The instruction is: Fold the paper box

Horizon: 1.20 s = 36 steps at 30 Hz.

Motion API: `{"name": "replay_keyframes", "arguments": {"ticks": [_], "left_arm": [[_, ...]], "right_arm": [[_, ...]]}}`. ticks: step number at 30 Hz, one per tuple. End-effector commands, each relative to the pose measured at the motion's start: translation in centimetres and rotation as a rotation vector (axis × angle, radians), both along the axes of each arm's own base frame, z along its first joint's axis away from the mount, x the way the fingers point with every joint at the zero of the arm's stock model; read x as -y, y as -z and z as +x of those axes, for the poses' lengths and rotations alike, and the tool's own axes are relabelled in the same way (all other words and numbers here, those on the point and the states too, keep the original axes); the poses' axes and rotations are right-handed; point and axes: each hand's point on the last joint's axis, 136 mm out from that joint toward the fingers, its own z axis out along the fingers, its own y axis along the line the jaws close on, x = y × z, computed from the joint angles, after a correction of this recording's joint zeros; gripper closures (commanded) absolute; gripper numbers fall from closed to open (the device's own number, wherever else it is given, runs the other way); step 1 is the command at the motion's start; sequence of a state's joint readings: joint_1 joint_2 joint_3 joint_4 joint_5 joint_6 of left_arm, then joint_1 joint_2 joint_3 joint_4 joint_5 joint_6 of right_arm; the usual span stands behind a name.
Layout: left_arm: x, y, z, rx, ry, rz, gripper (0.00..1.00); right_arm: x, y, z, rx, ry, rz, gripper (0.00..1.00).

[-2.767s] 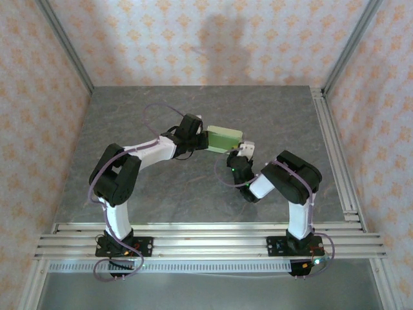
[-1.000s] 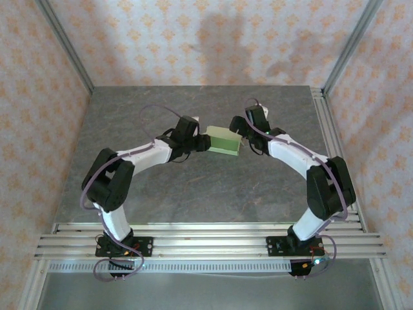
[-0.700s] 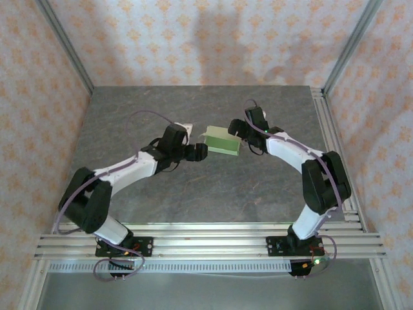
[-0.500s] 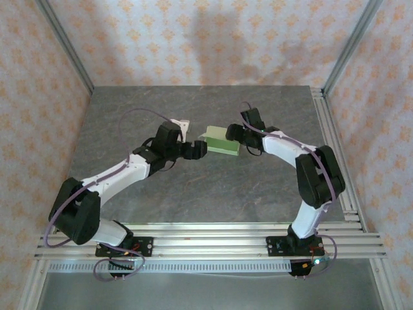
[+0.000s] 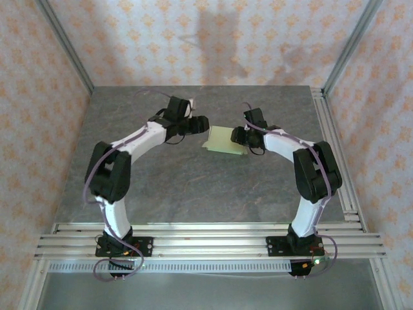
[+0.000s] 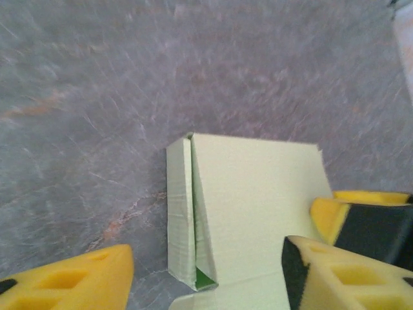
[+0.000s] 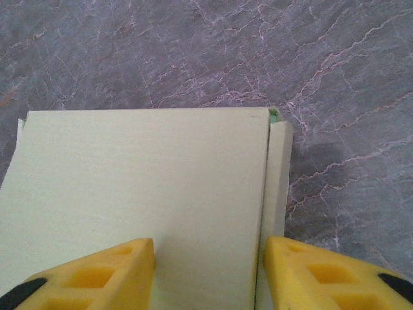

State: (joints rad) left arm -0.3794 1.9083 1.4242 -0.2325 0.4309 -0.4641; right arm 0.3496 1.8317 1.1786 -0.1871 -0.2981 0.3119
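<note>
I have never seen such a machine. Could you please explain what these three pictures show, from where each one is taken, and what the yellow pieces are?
These are two robot arms bolted at the near edge of a grey table. The wide picture looks down from above; the other two come from a camera on each wrist. The yellow pieces are the fingers of each arm's pincer. On the table lies a pale yellow-green paper box, which stands folded up with its lid down. The left pincer and the right pincer stand at its two ends, both open. Neither visibly clamps it; whether the tips touch it, I cannot tell.
</note>
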Motion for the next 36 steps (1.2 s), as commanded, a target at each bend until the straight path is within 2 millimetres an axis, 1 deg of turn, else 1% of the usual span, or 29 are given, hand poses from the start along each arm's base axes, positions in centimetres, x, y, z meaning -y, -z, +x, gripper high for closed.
{"name": "replay_keyframes", "arguments": {"ticks": [1, 6, 8, 11, 14, 17, 19, 21, 23, 26, 30, 33, 36], "left_arm": [[1.2, 2.2, -0.8, -0.119, 0.063, -0.004, 0.41], [2.6, 4.1, 0.1, -0.162, 0.101, -0.011, 0.5], [2.9, 5.2, 0.2, -0.184, 0.107, -0.002, 0.55], [2.9, 6.9, 0.2, -0.222, 0.098, 0.002, 0.69], [3.0, 7.3, 0.2, -0.23, 0.092, -0.002, 0.73], [2.7, 7.3, 0.0, -0.232, 0.091, 0.013, 0.75], [2.5, 7.3, 0.0, -0.23, 0.087, 0.026, 0.78], [2.2, 7.7, -0.1, -0.239, 0.085, 0.037, 0.78], [2.1, 8.0, -0.1, -0.245, 0.082, 0.037, 0.78], [2.1, 7.9, -0.1, -0.234, 0.098, 0.035, 0.78], [2.1, 8.1, -0.1, -0.247, 0.116, 0.007, 0.79], [2.1, 8.0, -0.1, -0.243, 0.126, -0.028, 0.85], [2.2, 8.1, -0.2, -0.245, 0.139, -0.065, 0.87]], "right_arm": [[-0.2, 0.7, 0.5, -0.019, -0.032, 0.028, 0.53], [-0.8, 0.9, 0.8, -0.026, -0.094, 0.027, 0.6], [-1.0, 1.1, 0.9, -0.027, -0.112, 0.024, 0.61], [-1.0, 1.5, 1.2, -0.042, -0.128, 0.012, 0.65], [-0.9, 1.6, 1.3, -0.05, -0.131, 0.013, 0.65], [-0.6, 0.2, 1.5, -0.015, -0.113, 0.032, 0.59], [-0.1, -1.0, 1.7, 0.026, -0.086, 0.045, 0.53], [1.0, -2.3, 1.9, 0.075, -0.04, 0.079, 0.44], [2.1, -2.9, 2.1, 0.107, -0.001, 0.114, 0.4], [2.9, -2.9, 2.0, 0.115, 0.013, 0.16, 0.37], [3.2, -2.6, 1.8, 0.104, 0.014, 0.195, 0.35], [3.2, -2.7, 1.9, 0.11, 0.017, 0.226, 0.33], [3.4, -2.6, 2.0, 0.108, 0.02, 0.245, 0.32]]}}
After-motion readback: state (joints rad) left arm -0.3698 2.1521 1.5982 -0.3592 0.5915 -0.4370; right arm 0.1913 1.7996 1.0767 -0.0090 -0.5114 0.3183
